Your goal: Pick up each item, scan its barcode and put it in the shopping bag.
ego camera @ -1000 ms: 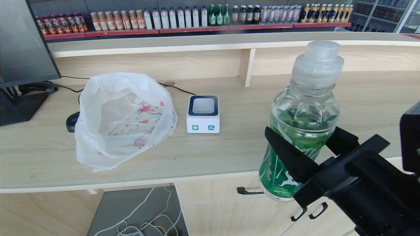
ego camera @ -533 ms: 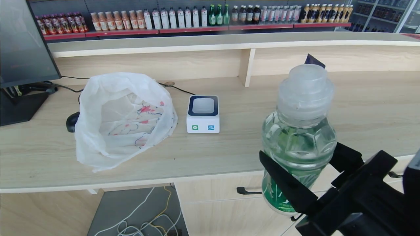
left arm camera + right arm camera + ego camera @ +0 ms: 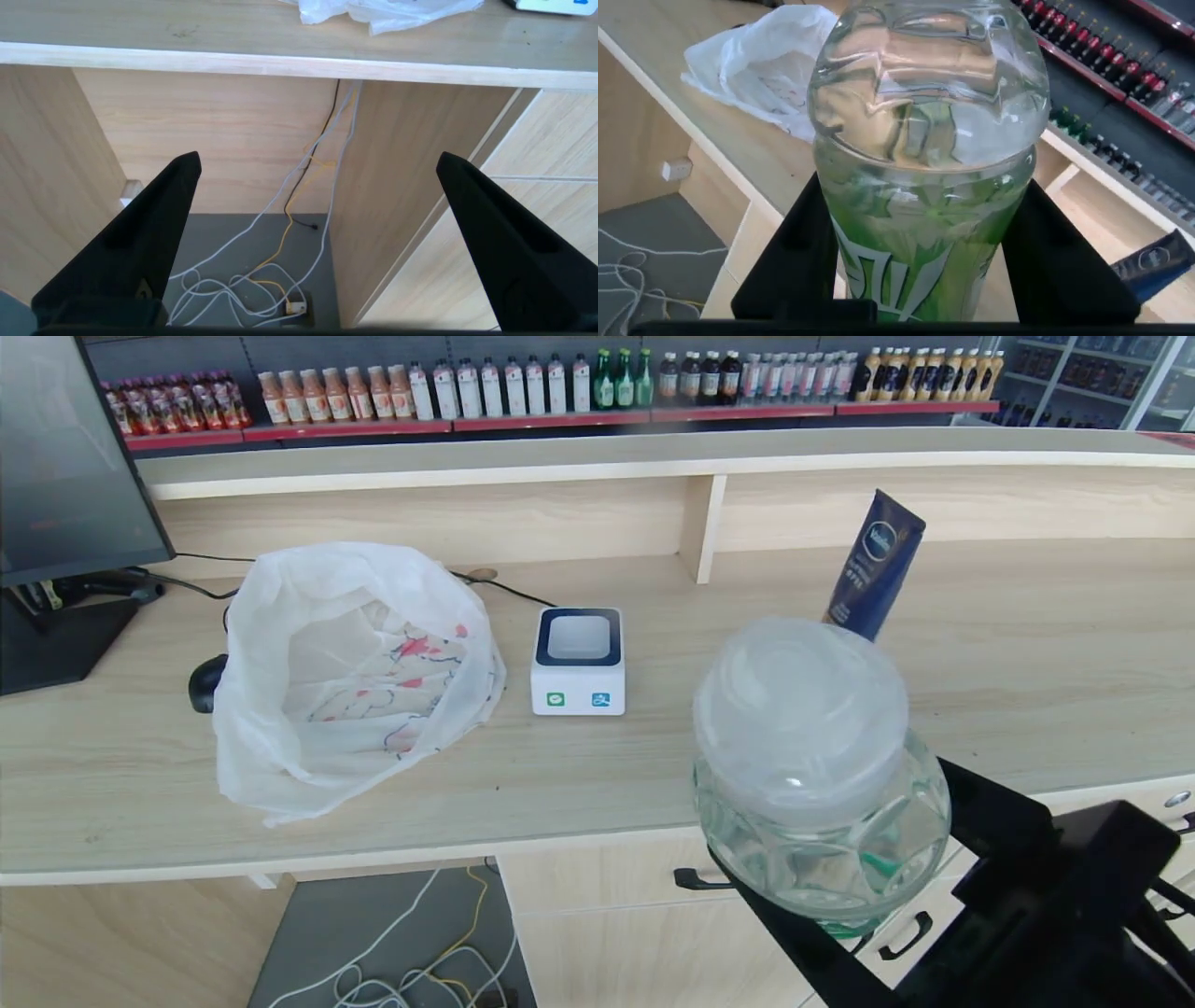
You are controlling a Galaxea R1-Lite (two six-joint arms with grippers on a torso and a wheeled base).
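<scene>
My right gripper (image 3: 864, 919) is shut on a clear bottle with a green label (image 3: 817, 775), held close below the head camera in front of the counter's edge, cap toward the camera. The right wrist view has the bottle (image 3: 924, 177) between the black fingers (image 3: 794, 252). A white scanner box (image 3: 578, 660) sits mid-counter. The white shopping bag (image 3: 350, 663) stands open to its left. A dark blue tube (image 3: 873, 565) stands upright at the back right. My left gripper (image 3: 318, 243) is open in front of the counter, above cables on the floor.
A monitor (image 3: 65, 457) and a black mouse (image 3: 205, 683) are at the counter's left. A raised wooden ledge (image 3: 597, 462) runs along the back, with drink shelves (image 3: 560, 383) behind. Drawers with black handles (image 3: 705, 882) lie under the counter.
My right gripper has moved and tipped the bottle toward the camera, so its cap now faces up at me. The blue tube behind it has come into sight.
</scene>
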